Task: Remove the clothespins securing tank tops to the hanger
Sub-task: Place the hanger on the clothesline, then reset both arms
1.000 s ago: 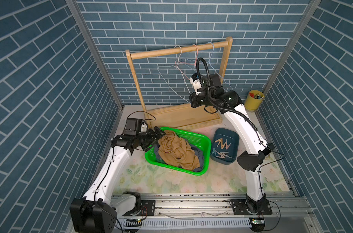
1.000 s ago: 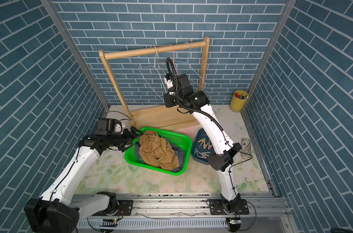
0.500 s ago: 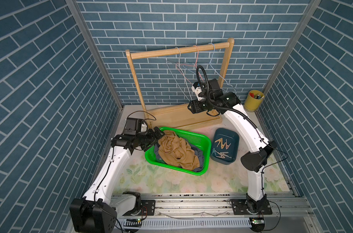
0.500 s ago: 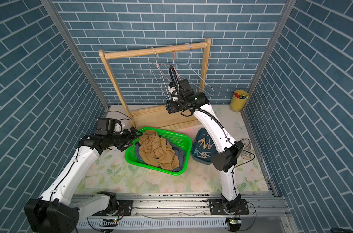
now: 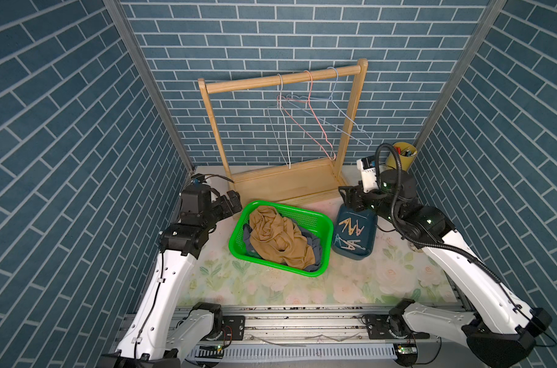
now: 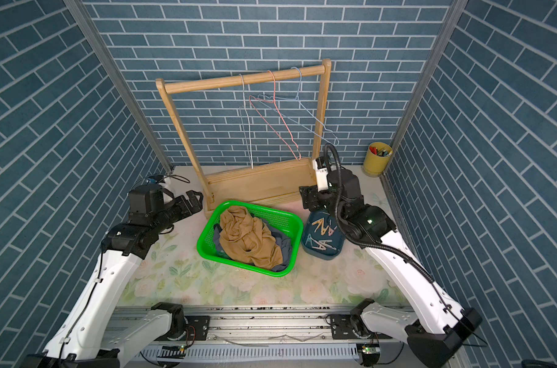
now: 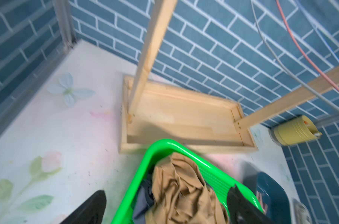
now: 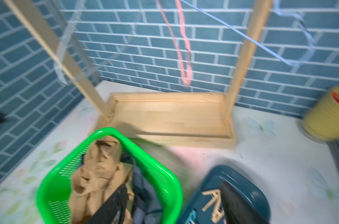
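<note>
Floral table (image 5: 270, 286) bears rack (image 5: 286, 186), basket (image 5: 239, 224), tray (image 5: 368, 242), cup (image 6: 375, 164).

My left arm (image 5: 175, 274) & right arm (image 5: 474, 270) are the same build: long white shells w/ small holes, chunky blk joint housings, white-and-blk bases bolted to a silver rail (image 5: 302, 322). A thin blk cable (image 5: 161, 266) runs down the left one's white link; a fat ribbed blk hose (image 5: 399, 172) loops over the right wrist by a white box module (image 5: 368, 172), w/ a green LED (image 6: 369, 220) lit on a joint. Left gripper (image 5: 234, 204) & right gripper (image 5: 350, 200) are all blk, w/ blocky fingers.
</note>
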{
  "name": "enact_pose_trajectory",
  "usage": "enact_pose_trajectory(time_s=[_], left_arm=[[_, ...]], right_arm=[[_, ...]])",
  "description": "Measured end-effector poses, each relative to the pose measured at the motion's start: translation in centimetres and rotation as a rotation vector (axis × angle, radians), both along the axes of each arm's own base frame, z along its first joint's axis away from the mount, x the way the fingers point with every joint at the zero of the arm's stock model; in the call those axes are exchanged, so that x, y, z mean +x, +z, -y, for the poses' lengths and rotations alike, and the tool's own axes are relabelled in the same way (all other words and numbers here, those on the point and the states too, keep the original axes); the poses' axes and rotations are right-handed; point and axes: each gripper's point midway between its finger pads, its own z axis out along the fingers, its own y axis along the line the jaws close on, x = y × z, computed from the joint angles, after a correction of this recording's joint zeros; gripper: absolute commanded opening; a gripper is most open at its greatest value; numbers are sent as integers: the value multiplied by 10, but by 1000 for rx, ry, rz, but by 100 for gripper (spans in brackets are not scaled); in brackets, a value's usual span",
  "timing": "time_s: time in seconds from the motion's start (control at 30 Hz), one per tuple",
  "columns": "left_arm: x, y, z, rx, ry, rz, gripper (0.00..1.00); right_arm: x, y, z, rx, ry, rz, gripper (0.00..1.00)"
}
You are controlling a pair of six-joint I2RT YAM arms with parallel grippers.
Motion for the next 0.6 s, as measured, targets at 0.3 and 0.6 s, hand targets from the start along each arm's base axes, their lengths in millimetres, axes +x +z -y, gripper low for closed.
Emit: enact_pose_trajectory(time_s=[0.3, 0.6], left_arm=[[38, -106, -65, 409, 237, -126, 99], [52, -162, -92, 525, 356, -117, 99]], right_arm=[[14, -210, 153, -230, -530, -248, 89], [62, -229, 182, -254, -587, -148, 91]])
